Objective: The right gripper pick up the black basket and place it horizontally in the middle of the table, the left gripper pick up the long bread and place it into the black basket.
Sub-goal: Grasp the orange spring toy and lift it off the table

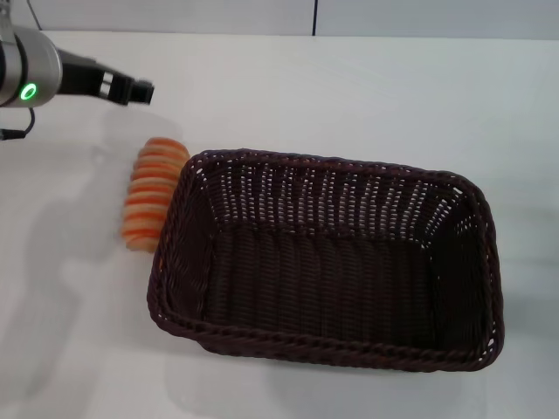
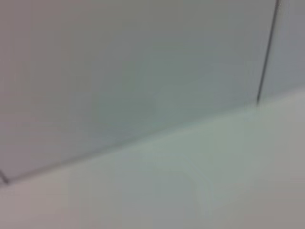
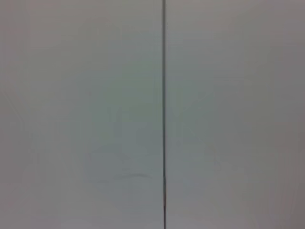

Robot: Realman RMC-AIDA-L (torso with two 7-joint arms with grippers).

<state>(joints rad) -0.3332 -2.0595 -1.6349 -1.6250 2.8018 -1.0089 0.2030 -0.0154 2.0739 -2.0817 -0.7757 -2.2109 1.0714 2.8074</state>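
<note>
One black basket (image 1: 332, 271) on table (image 1: 367, 96), one long bread (image 1: 150, 194) touching it, left gripper (image 1: 140, 91) jaws unclear.

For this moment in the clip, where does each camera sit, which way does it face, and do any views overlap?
Head view: on the robot's head, looking forward and down at the white table, the empty black basket and the long bread just outside the basket's left end; only the left gripper and its arm show, at the far left.
Left wrist view: on the left wrist, facing the table's far edge and the wall; no robot parts visible.
Right wrist view: on the right wrist, facing the wall seam; no robot parts visible.
Shared: both wrist views show the wall.
</note>
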